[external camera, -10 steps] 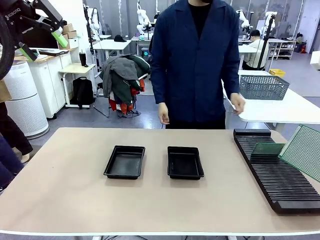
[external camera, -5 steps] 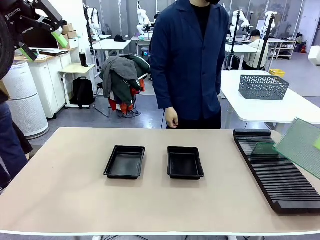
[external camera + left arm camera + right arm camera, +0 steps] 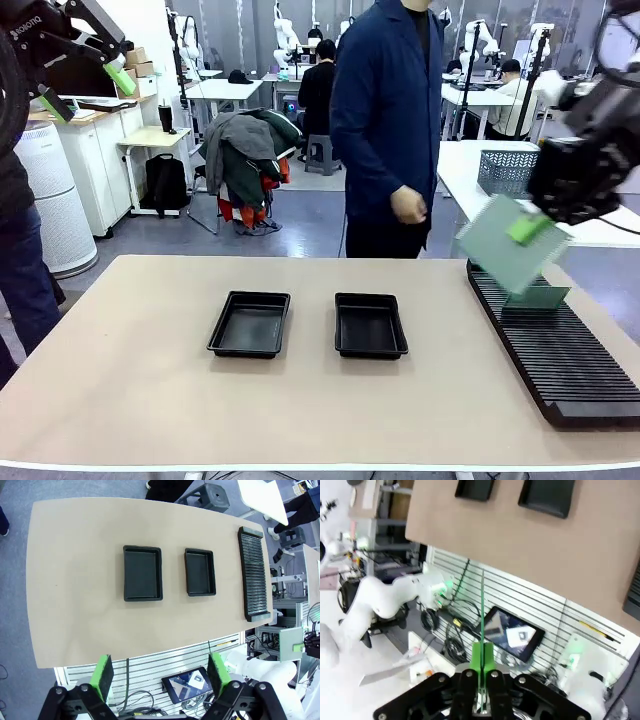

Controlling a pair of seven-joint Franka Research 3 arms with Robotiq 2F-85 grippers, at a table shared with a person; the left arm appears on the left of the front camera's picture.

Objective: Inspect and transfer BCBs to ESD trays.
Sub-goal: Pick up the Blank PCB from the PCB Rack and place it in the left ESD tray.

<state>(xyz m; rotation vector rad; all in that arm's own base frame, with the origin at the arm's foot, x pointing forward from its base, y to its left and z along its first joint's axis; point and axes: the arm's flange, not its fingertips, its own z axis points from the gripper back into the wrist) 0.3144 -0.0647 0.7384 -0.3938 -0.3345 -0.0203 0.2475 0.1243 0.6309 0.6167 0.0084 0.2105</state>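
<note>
Two black ESD trays (image 3: 250, 323) (image 3: 370, 325) lie side by side mid-table, both bare inside. My right gripper (image 3: 527, 229) is shut on a pale green BCB (image 3: 503, 246), holding it tilted in the air above the far end of the rack. In the right wrist view this BCB (image 3: 482, 611) shows edge-on between the closed green pads (image 3: 476, 660). A second BCB (image 3: 536, 297) stands in the rack. High at the far left, my left gripper (image 3: 88, 90) is open, its fingers (image 3: 103, 675) spread wide with nothing between them, looking down on the trays (image 3: 143, 573) (image 3: 200, 571).
A long black ribbed rack (image 3: 552, 345) runs along the table's right side. A person in a dark blue coat (image 3: 385, 130) stands at the far edge, one hand (image 3: 408, 205) near the raised board. A grey mesh basket (image 3: 512, 172) sits on the white table behind.
My right gripper has carried the BCB up and to the left from the right edge. The person has shifted to the right. The left arm has not moved.
</note>
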